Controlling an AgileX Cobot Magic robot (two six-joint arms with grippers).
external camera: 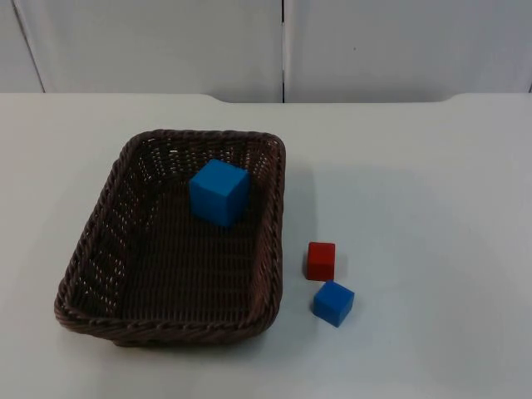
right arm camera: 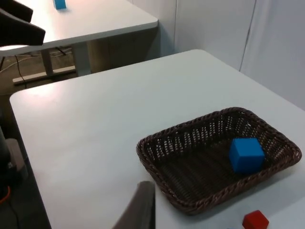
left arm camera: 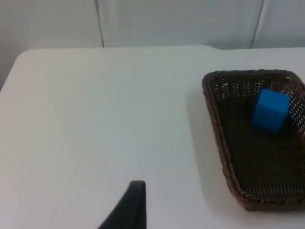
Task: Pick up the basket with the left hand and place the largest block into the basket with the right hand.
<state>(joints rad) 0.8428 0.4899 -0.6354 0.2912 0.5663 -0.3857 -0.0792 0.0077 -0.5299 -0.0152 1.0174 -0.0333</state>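
A dark brown wicker basket [external camera: 170, 241] was seen resting on the white surface [external camera: 416, 166], and the largest blue block [external camera: 219, 192] lay inside it, near its far wall. In the top view two smaller blocks were seen on the surface just to the right of the basket: one red block [external camera: 321, 260] and, just in front of it, one small blue block [external camera: 333, 302], almost touching each other. The left wrist view gave the basket [left arm camera: 252, 138] with the large block [left arm camera: 271, 109] in it, while the small blocks were outside that picture. The right wrist view gave the basket [right arm camera: 217, 157], the large block [right arm camera: 246, 154] and the red block [right arm camera: 255, 220]. Counted in all: one basket, two blue blocks, one red block. Whether either tool was spread or pressed together could not be told.
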